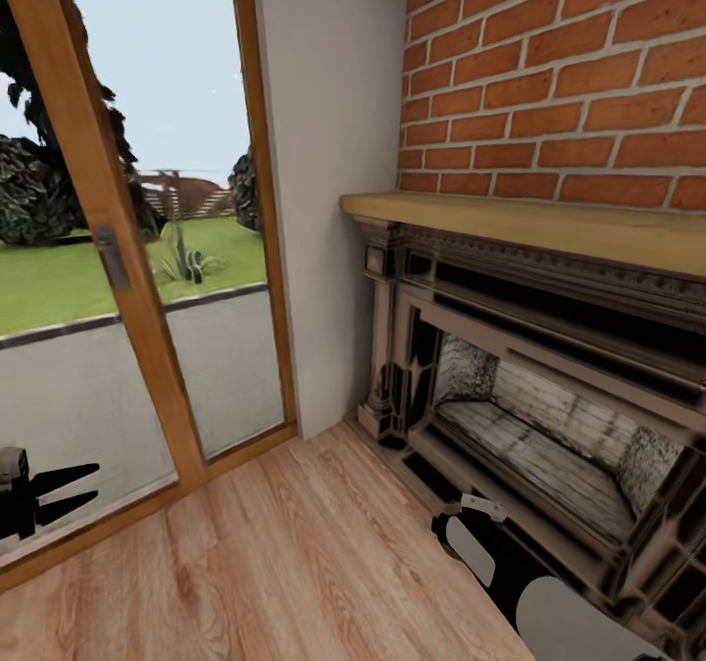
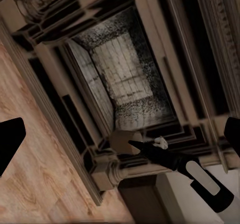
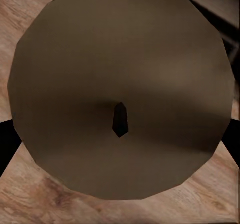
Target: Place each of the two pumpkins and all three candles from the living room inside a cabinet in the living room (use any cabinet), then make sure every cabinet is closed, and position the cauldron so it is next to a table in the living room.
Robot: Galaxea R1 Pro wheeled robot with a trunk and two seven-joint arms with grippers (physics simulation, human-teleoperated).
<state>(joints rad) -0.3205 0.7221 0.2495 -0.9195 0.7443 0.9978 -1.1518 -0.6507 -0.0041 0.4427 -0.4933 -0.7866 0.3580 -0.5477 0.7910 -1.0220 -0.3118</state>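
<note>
A candle (image 3: 120,92) is gripped by the right fingers; left fingers (image 1: 61,492) are apart. Transport to the cabinet is judged next.

Looks like a home living room: ornate dark fireplace (image 1: 549,416) at about 3 o'clock under a wooden mantel (image 1: 549,225) and brick wall (image 1: 559,73), wood floor (image 1: 275,563), glass patio door (image 1: 127,279) at 10 o'clock onto a lawn.

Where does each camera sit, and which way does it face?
Head: on the robot's head, facing forward and down at fireplace and glass door; left gripper and right arm show.
Left wrist: faces the fireplace between its own fingertips.
Right wrist: close over a round brown disc above wood floor.
Shared: head and left wrist both see fireplace, right arm.
</note>
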